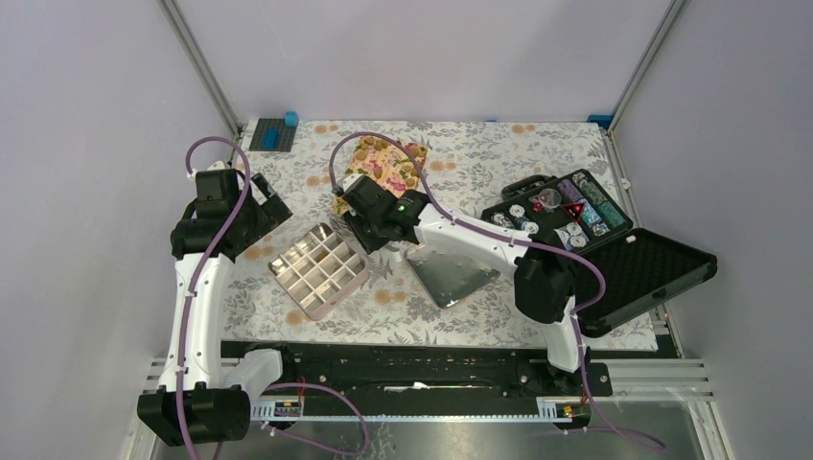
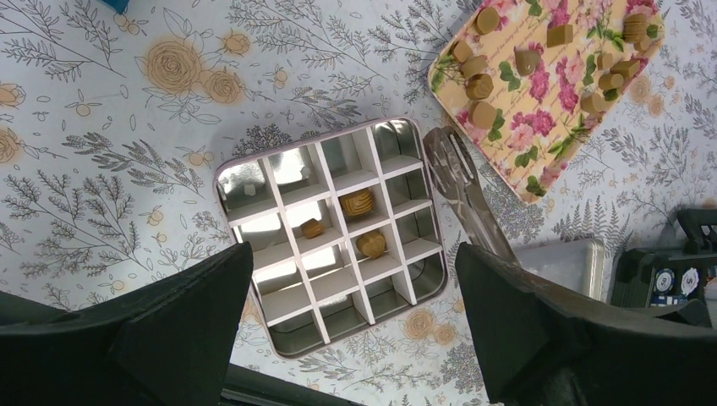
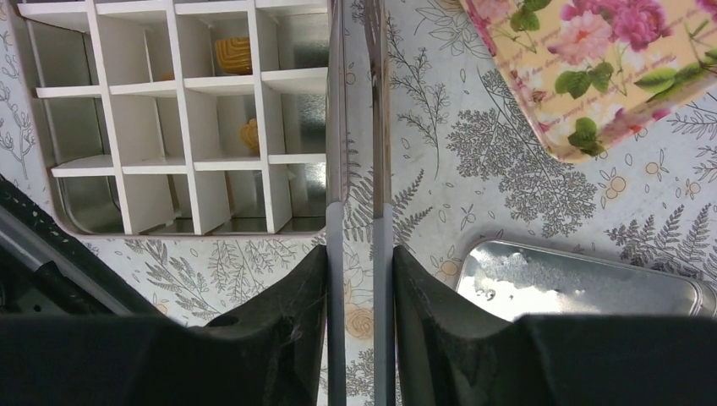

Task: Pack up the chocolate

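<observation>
tin (image 2: 241,182) holds three chocolate lumps (image 2: 358,203); tray (image 2: 550,110) more; left gripper (image 2: 355,254) spread, right gripper (image 3: 359,254) clamps tongs (image 3: 336,127).

We record golden-brown chocolate (image 2: 358,203); a yellow tray (image 2: 550,114) with pink flowers and green leaves; a silver tin (image 2: 221,188) with white dividers; silver tongs (image 2: 452,169); a black case (image 1: 662,268); a white bench (image 2: 110,169) printed with grey ferns and orange roses.

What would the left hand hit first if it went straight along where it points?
Probably the divided tin: the wrist view has it dead ahead between the fingers of the open left hand. Depth unclear; it might touch tablecloth just short of it.
</observation>
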Controlling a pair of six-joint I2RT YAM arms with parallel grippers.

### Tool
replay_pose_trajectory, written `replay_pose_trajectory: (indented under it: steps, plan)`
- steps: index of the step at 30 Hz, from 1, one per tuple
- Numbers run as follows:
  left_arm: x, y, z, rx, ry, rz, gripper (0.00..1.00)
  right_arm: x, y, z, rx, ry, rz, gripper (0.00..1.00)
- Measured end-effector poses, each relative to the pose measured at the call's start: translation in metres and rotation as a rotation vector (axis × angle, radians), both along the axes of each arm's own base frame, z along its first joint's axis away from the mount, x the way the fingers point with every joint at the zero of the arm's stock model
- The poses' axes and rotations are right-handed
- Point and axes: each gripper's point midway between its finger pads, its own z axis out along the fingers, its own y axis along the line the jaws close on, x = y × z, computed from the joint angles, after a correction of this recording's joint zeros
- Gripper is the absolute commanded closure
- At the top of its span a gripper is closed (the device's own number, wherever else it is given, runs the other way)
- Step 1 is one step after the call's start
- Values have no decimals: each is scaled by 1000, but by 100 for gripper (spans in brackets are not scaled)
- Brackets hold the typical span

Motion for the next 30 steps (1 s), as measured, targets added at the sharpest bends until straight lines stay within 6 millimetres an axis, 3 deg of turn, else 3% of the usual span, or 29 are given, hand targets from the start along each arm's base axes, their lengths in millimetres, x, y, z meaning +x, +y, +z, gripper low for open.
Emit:
replay_pose_trajectory:
  steps: [8, 16, 30]
  plan:
    - [-1, 0, 1, 1, -3, 0, 1, 16, -7, 1, -25, -45, -50, 61]
    - [-2, 0, 3, 1, -11, 0, 1, 59, -44, 1, -65, -85, -176, 51]
    - [-2, 0, 1, 0, -5, 0, 1, 60, -43, -17, -89, -45, -203, 47]
